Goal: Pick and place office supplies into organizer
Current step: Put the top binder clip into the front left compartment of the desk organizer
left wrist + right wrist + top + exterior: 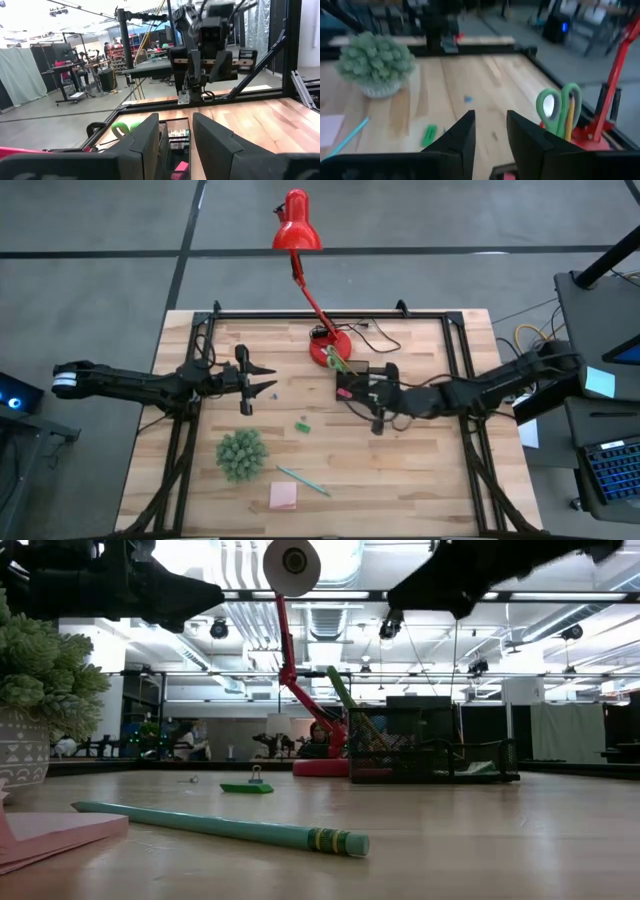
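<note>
Over the table's middle, the right gripper is hovering above the black organizer, its fingers standing slightly apart with only a narrow gap between them and nothing pinched there. Across the table, the left gripper is hanging above bare wood, its fingers also spread a little and holding nothing.

Green-handled scissors and a wooden pencil are standing upright in the organizer, just beside the red lamp base. Something small and pink is lying in one of its mesh compartments; which one cannot be told.

Still out on the wood, a teal pencil is lying near the front edge, a pink sticky pad is sitting just beside it, and a small green piece is resting near the middle. A potted green plant is sitting near the pencil.
</note>
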`<control>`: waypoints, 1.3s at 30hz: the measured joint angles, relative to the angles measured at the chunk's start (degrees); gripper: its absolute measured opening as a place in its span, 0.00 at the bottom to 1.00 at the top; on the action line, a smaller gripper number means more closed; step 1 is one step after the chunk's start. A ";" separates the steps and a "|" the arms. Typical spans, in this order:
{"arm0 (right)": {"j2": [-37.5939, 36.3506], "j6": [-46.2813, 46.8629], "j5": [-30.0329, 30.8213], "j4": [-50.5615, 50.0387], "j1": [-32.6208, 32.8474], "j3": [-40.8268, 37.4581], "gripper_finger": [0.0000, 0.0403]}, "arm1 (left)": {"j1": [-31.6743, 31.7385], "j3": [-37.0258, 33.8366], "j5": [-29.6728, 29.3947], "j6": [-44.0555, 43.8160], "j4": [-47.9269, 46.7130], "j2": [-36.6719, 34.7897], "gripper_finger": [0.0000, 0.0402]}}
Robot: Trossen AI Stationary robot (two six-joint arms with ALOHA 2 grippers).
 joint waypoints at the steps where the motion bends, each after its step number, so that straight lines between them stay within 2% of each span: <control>1: -0.69 -1.51 0.01 3.75 0.18 -2.36 0.25 | 0.02 0.02 -0.02 0.02 0.00 0.00 0.27; 4: -3.82 -5.02 0.01 10.96 0.27 -8.53 0.25 | 0.00 0.46 -0.02 0.15 0.06 0.00 0.27; 8: -12.05 -5.48 0.04 11.92 0.22 -13.98 0.25 | 0.01 0.55 -0.02 0.42 0.20 0.00 0.27; 15: -35.89 -15.49 -0.07 10.09 0.60 -21.18 0.25 | 0.01 0.48 -0.02 2.92 1.54 -0.02 0.27; 19: -45.63 -16.97 -0.25 10.15 0.58 -25.60 0.25 | 0.01 0.29 -0.02 2.91 1.48 0.20 0.27; 24: -50.78 -16.98 -0.01 11.28 0.58 -31.97 0.25 | 0.02 0.26 -0.02 2.87 1.51 1.21 0.27; 29: -52.81 -27.32 0.04 25.49 0.47 -35.36 0.25 | 0.02 1.13 -0.02 2.26 1.42 3.51 0.27; 31: -53.45 -29.33 0.08 27.79 0.47 -35.35 0.25 | 0.02 2.31 -0.04 1.36 1.19 4.69 0.27; 34: -53.75 -31.24 0.08 27.37 0.47 -35.35 0.25 | 0.02 6.18 -0.40 -1.23 -8.03 6.53 0.27; 39: -53.64 -31.53 0.06 27.39 0.47 -35.35 0.25 | 0.07 17.84 -5.20 -6.60 -36.75 10.22 0.27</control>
